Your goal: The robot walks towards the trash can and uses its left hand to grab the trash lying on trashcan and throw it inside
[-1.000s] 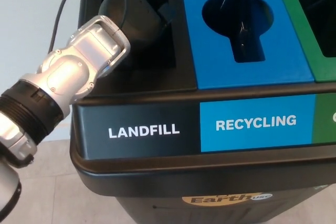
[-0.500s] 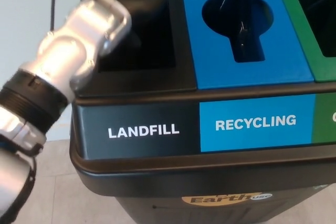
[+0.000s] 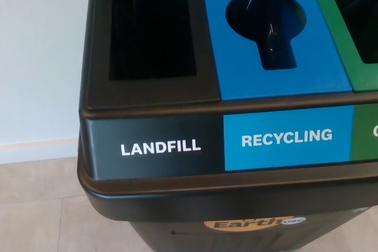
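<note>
A black trash can [image 3: 142, 205] fills the head view, seen from above. Its left section is labelled LANDFILL [image 3: 160, 147] and has a dark rectangular opening [image 3: 152, 28] in a black lid. No loose trash shows on the lid or in the dark opening. Neither of my hands nor any part of my arms shows in the picture.
To the right sits a blue RECYCLING section [image 3: 277, 45] with a keyhole-shaped slot [image 3: 267, 19], then a green section [image 3: 354, 22] at the picture's edge. A white wall [image 3: 41, 57] stands left of the can, with tan floor tiles [image 3: 35, 205] below.
My left arm and hand, which reached over the landfill opening, have drawn back to the left and gone out of the picture. The bin stays put.
</note>
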### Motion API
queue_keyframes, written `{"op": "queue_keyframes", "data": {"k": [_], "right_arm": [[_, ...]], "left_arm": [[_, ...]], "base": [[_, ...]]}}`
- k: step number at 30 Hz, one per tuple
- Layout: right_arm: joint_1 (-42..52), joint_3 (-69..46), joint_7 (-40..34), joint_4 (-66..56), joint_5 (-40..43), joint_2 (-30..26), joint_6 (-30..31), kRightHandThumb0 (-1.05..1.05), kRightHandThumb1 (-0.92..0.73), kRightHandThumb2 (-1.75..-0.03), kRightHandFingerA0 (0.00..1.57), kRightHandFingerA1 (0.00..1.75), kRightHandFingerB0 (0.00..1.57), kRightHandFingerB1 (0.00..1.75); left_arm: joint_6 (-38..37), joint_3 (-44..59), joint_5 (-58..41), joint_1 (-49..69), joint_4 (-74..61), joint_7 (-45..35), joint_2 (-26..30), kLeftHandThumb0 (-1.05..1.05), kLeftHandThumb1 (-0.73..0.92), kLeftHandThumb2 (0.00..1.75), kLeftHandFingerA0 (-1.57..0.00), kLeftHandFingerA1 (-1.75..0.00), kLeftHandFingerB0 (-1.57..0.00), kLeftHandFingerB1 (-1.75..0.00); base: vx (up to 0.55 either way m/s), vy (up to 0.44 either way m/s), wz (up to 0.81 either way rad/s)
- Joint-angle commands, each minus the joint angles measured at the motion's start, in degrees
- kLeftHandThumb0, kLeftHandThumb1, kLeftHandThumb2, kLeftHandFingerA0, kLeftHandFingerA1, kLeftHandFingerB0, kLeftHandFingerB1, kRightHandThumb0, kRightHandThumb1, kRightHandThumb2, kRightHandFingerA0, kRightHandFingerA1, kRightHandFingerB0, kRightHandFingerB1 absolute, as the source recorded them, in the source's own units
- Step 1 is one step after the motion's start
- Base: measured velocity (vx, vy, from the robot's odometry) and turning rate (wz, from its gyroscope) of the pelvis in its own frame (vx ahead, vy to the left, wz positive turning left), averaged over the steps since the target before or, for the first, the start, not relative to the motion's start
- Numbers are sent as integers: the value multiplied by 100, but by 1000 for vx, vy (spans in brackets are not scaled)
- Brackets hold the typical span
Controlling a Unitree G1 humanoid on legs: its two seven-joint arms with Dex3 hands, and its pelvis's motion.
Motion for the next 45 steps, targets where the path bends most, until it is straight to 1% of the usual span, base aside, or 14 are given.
{"op": "queue_keyframes", "data": {"k": [1, 8, 10, 11, 17, 19, 22, 23, 30, 34, 35, 37, 44, 45], "right_arm": [[143, -66, -14, 78, 73, -24, -101, -57, -58, -58, 31, 47, 39, 37], [198, -117, -12, 129, 111, -85, -127, -55, -58, -57, 31, 47, 39, 36], [211, -125, -22, 136, 114, -100, -151, -54, -58, -57, 32, 48, 40, 36], [217, -120, -27, 123, 105, -104, -132, -54, -59, -57, 31, 45, 38, 36], [135, -135, -84, 195, 128, -34, -208, -57, -58, -58, 34, 49, 39, 37], [127, -144, -67, 174, 143, -26, -179, -57, -59, -58, 31, 48, 37, 37], [127, -149, -40, 146, 155, -21, -140, -57, -59, -58, 31, 48, 37, 37], [97, -151, -48, 151, 166, 23, -126, -56, -59, -58, 31, 46, 37, 35], [42, -175, -85, 202, 185, 145, -131, -57, -58, -57, 33, 48, 37, 37], [29, -183, -101, 210, 177, 202, -85, -56, -58, -58, 32, 48, 38, 38], [21, -174, -113, 219, 158, 207, -96, -58, -58, -58, 33, 47, 37, 37], [3, -178, -97, 235, 148, 217, -111, -58, -59, -58, 33, 47, 37, 37], [-8, -226, -51, 284, 199, 276, -83, -57, -58, -57, 33, 48, 38, 38], [-20, -234, -52, 300, 200, 290, -71, -57, -58, -58, 33, 46, 38, 38]], "left_arm": [[-422, 1912, -1134, 1718, -602, 5, 1251, -56, 63, 61, 0, -42, -4, -35], [-1020, 4323, -1126, 6216, -1303, 254, 551, -82, 57, 97, -1, -55, 0, -26], [-1326, 4387, -943, 6807, -1125, 718, 513, -72, 81, 65, 0, -70, 0, -13], [-1600, 4368, -1079, 7294, -660, 1037, 360, -85, 61, 100, 0, -63, -1, -22], [-1653, 3851, -1521, 8573, 325, 1533, -548, -85, 61, 100, -11, -76, 0, -26], [-1691, 3660, -1659, 8654, 629, 1625, -763, -78, 75, 63, -6, -96, -1, -26], [-1752, 3546, -1786, 8688, 820, 1702, -883, -78, 75, 63, -6, -96, -1, -26], [-1782, 3247, -1883, 8624, 1249, 1748, -1295, -86, 55, 92, -48, -87, -7, -48], [-1772, 2522, -1930, 8226, 2576, 2017, -2182, -79, 63, 59, -44, -90, -11, -50], [-1460, 2367, -2054, 7881, 3196, 1986, -2593, -80, 65, 60, -43, -96, -10, -53], [-1352, 2330, -2019, 7830, 3321, 2054, -2612, -88, 52, 93, -57, -91, -9, -57], [-1225, 2257, -2031, 7719, 3607, 2217, -2615, -82, 63, 60, -77, -94, -12, -57], [-1404, 1992, -2189, 7635, 4169, 2572, -2485, -81, 47, 90, -84, -90, -13, -59], [-1416, 1905, -2205, 7563, 4304, 2663, -2449, -81, 63, 60, -78, -86, -16, -59]], "base": [[0, 0, 0], [0, 0, 0], [0, 0, 0], [0, 0, 0], [0, 0, 0], [0, 0, 0], [0, 0, 0], [0, 0, 0], [0, 0, 0], [0, 0, 0], [0, 0, 0], [0, 0, 0], [0, 0, 0], [0, 0, 0]]}}
